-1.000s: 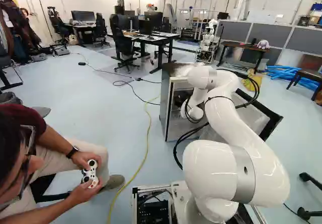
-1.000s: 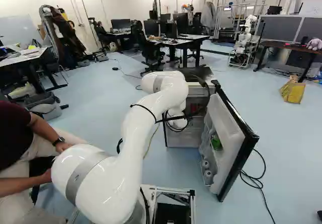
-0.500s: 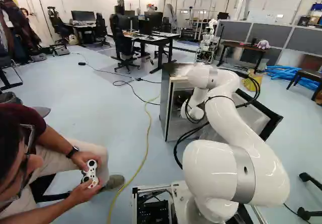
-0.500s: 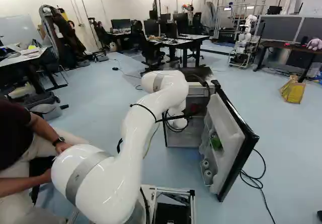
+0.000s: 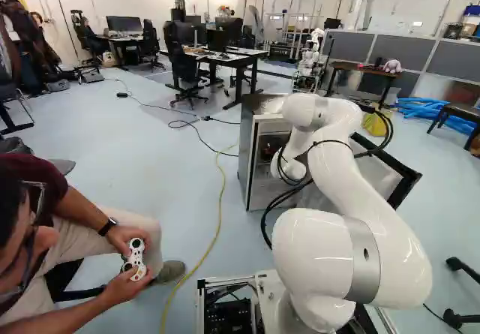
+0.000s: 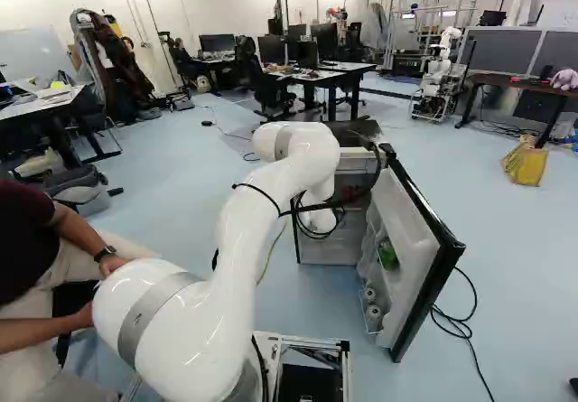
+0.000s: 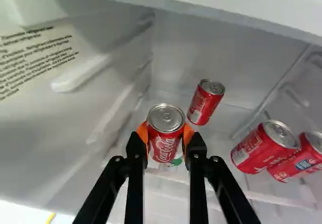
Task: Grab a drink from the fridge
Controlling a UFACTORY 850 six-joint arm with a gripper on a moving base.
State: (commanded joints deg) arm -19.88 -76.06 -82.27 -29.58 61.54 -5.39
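Gripping red can (image 7: 165, 136), wrist view only

1. Red drink cans (image 7: 206, 102), inside the fridge (image 5: 247, 161): four in view.
2. Fridge: one, with one door (image 6: 406, 230).
3. Pale containers (image 6: 373, 313), on the door: two.
4. Green item (image 6: 387, 256), likewise: one.
5. Game controller (image 5: 135, 260): one.
6. Yellow bag (image 6: 526, 164): one.

White arm (image 6: 305, 149) slightly higher than before, at far bend
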